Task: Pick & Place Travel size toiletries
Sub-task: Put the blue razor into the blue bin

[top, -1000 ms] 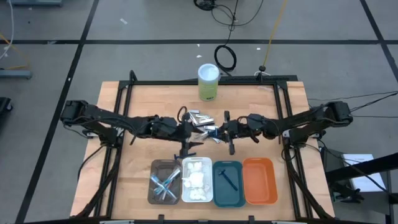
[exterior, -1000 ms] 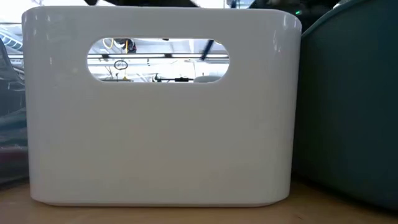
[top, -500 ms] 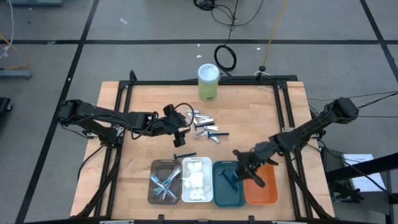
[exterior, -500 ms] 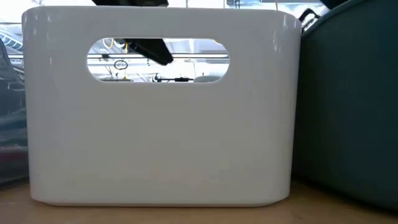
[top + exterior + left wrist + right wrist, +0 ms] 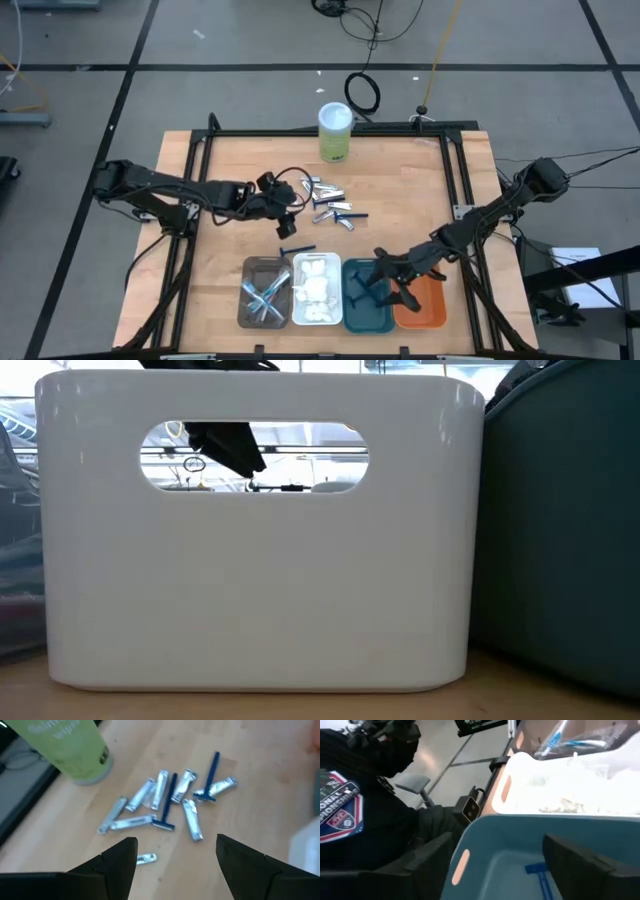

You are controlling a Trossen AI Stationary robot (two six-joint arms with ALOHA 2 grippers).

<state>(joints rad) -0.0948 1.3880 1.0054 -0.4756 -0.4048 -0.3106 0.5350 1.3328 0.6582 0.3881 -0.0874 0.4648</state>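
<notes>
Silver packets and dark blue razors lie in a loose pile flat on the wooden table. My left gripper hovers open just left of the pile, nothing between its fingers. One more blue razor lies alone nearer the trays. My right gripper hangs open over the teal tray, above a blue razor that rests on the tray's floor.
Brown, white and orange trays flank the teal one along the near edge. A green-and-white canister stands at the far side. The white tray's wall fills the low view. A person in dark clothing stands beyond the table.
My right gripper has swung from the pile toward the near edge, over the teal tray, rolled, and opened. My left gripper has drawn back a little from the pile toward the table's left and tipped.
</notes>
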